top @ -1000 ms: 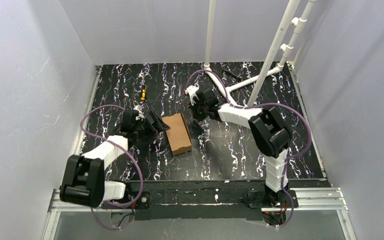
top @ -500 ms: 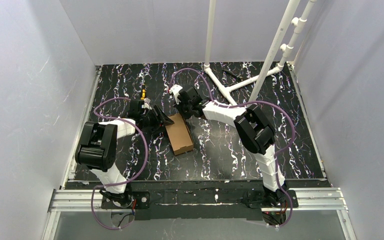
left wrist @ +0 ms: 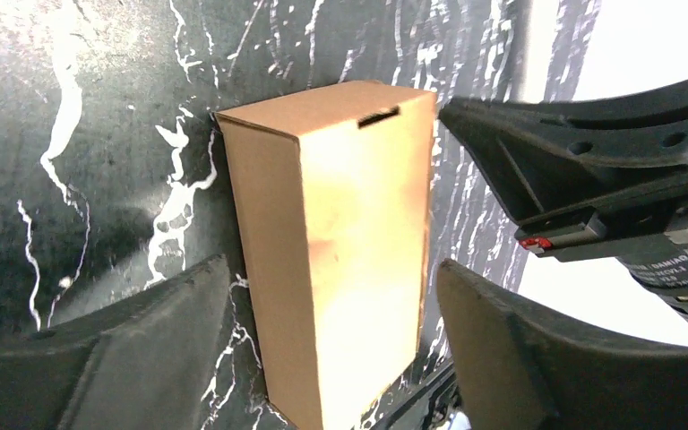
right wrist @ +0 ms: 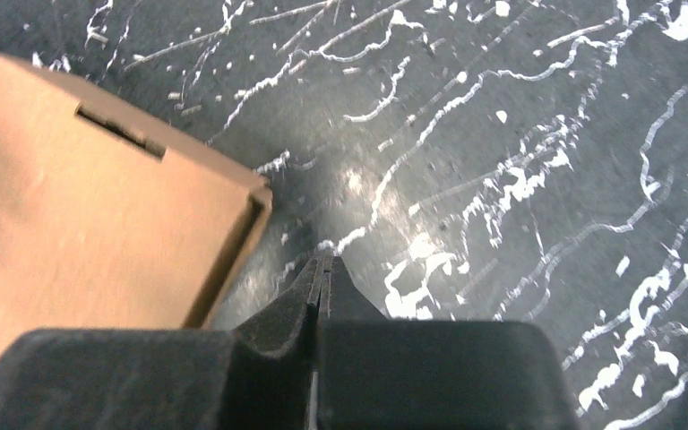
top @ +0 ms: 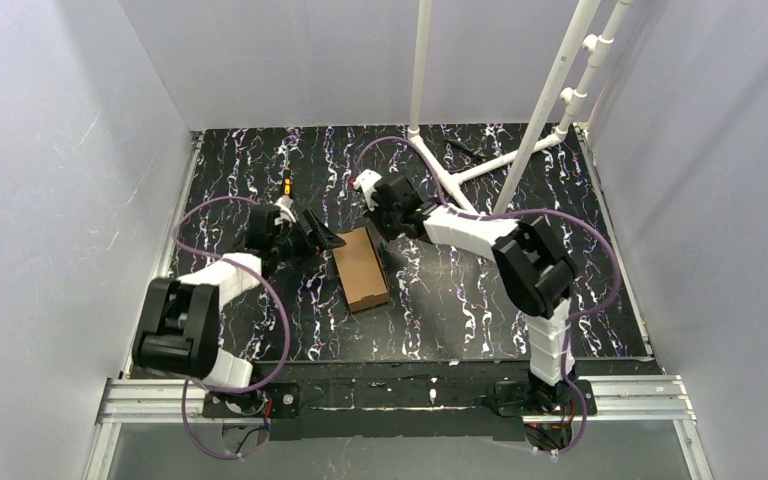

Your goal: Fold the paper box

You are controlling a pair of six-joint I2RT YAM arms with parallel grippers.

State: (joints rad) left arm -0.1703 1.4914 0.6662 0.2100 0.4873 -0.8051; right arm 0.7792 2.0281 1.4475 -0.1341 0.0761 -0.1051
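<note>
The paper box [top: 360, 268] is a closed brown cardboard box lying flat on the black marbled table. In the left wrist view the box [left wrist: 331, 251] lies between my open left fingers, and gaps show on both sides. My left gripper [top: 326, 241] sits at the box's far left corner. My right gripper [top: 378, 229] is shut and empty, its tips just off the box's far right corner. In the right wrist view the box [right wrist: 81, 215] lies to the left of the closed right gripper [right wrist: 323, 269], apart from it.
A small yellow and black tool [top: 286, 184] lies at the back left. White pipes [top: 460, 170] of a stand rest on the table at the back right. Purple cables loop from both arms. Grey walls enclose the table on three sides.
The left arm swung forward and then drew back slightly, its gripper staying at the box's far left end. The right gripper moved left to the box's far end, then a little right. The box shifted slightly.
</note>
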